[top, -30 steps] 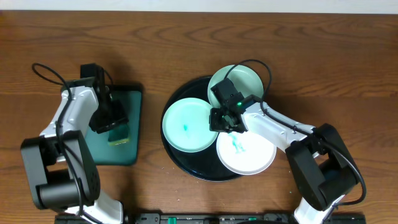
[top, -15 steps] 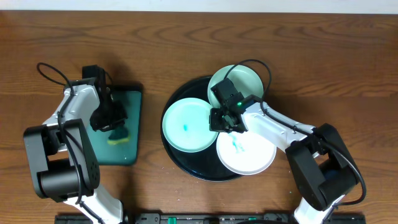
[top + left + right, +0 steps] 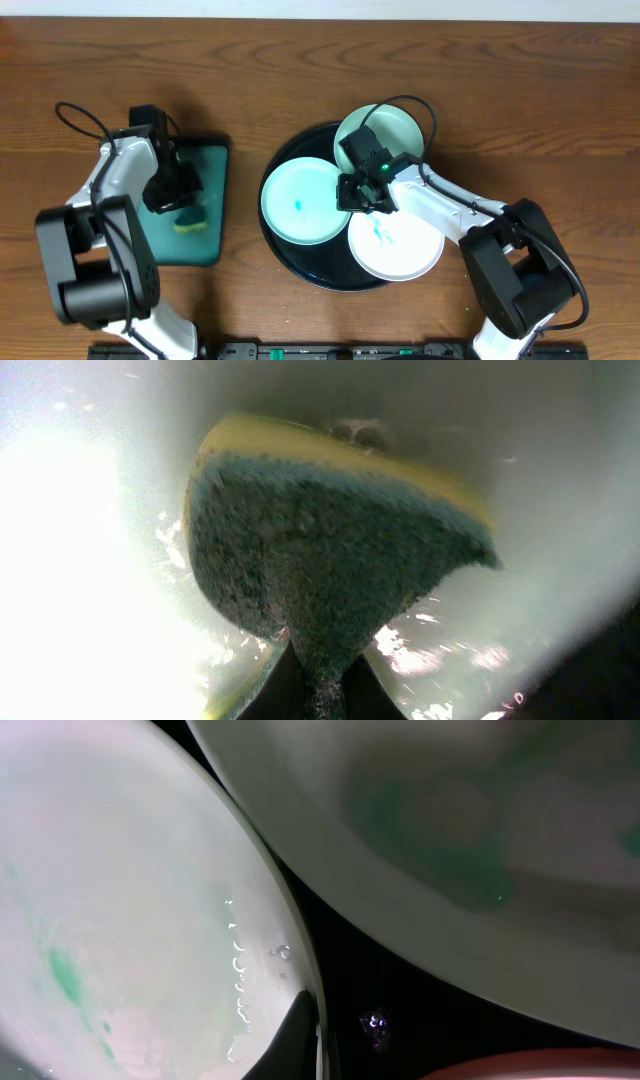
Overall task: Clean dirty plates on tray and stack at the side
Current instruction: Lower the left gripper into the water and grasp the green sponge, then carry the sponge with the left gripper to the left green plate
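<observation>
The black tray (image 3: pixel 312 266) holds three plates. The left mint-green plate (image 3: pixel 300 202) has a small teal smear, and my right gripper (image 3: pixel 351 194) is shut on its right rim. In the right wrist view that plate (image 3: pixel 120 920) fills the left side, with a dark finger (image 3: pixel 300 1025) lying over its edge. A second mint-green plate (image 3: pixel 385 128) leans on the tray's far rim. The white plate (image 3: pixel 400 245), also smeared, sits at the front right. My left gripper (image 3: pixel 182 208) is shut on a yellow and dark green sponge (image 3: pixel 330 550), pinching it by the middle of its dark green side.
A rectangular teal tray (image 3: pixel 210 165) lies at the left on the wooden table (image 3: pixel 520 110), under the left gripper and the sponge (image 3: pixel 190 222). In the right wrist view the second mint plate (image 3: pixel 450 830) hangs over the black tray floor (image 3: pixel 400 990).
The left gripper's jaws have closed on the sponge over the teal tray. The right arm and the three plates have not moved.
</observation>
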Available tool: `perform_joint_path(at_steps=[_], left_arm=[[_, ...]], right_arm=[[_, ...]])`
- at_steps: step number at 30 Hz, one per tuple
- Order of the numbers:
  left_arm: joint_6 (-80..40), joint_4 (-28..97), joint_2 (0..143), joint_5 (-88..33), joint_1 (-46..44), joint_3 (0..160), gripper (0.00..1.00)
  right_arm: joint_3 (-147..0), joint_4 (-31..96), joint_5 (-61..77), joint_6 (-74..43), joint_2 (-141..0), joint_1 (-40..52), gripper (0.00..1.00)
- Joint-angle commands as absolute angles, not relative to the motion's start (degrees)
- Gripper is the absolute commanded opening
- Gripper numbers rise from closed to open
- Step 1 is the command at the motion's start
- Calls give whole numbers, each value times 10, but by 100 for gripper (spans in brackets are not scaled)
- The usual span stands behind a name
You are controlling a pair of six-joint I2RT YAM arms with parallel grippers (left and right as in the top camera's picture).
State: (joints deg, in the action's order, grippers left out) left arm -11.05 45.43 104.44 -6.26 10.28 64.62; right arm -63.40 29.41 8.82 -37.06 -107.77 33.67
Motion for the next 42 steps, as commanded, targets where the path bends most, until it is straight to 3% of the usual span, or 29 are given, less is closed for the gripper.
perform_joint_path(at_steps=[1,10,17,42], left_arm=[[-108,460,957,-84,99,640,7],[-79,455,727,-75,98,640,7],[-72,447,633,-68,98,640,7],[-87,450,677,-67,98,640,7]], right_arm=[[-628,293,93,-363,-1103,346,1],[-628,292,93,-364,-1103,346,1],[-628,292,93,-362,-1103,346,1],[-628,291,93,-362,-1103,346,1]])
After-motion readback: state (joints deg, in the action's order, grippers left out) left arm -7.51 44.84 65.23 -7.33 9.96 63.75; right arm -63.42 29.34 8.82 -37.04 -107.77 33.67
